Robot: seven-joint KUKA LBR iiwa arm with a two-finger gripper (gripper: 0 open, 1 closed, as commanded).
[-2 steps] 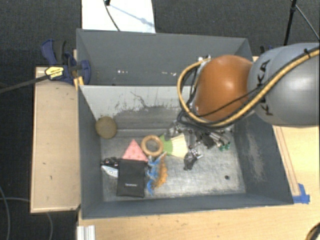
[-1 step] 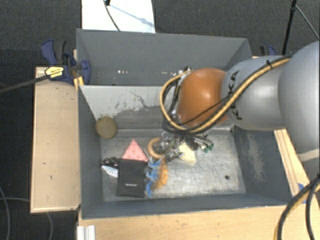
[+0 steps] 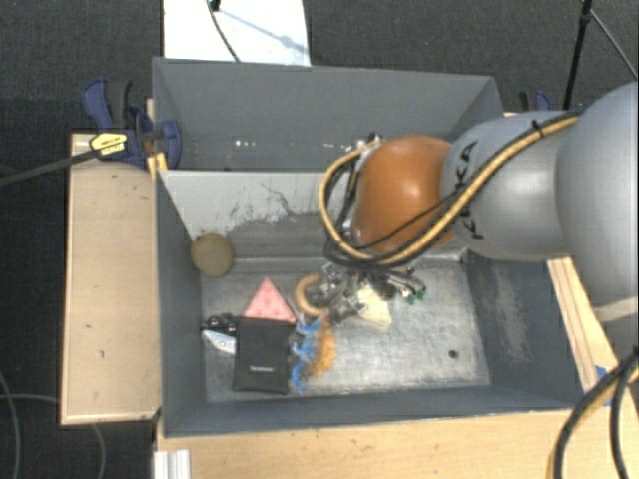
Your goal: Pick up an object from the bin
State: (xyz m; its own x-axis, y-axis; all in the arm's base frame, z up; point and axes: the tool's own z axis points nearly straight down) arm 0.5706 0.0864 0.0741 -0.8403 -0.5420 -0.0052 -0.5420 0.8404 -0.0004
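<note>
Dark grey carpeted floor (image 3: pixel 60 58) all around, thin black cables (image 3: pixel 45 167) across it at left and upper right.

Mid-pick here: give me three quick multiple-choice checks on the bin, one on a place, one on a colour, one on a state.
1. Where does the drab round ball lie in the bin?
A. far-left corner of the floor
B. near-right corner
C. on top of the black rectangular item

2. What colour is the triangle just left of the hand?
A. green
B. pink
C. yellow

3. How does the black rectangular item lie?
A. flat on the floor
B. upright against the far wall
C. lifted above the rim

Answers: 1 A, it sits alone where the left wall meets the far one. 2 B, its face is plainly pink. 3 A, it rests flat at the near left, below the triangle.
</note>
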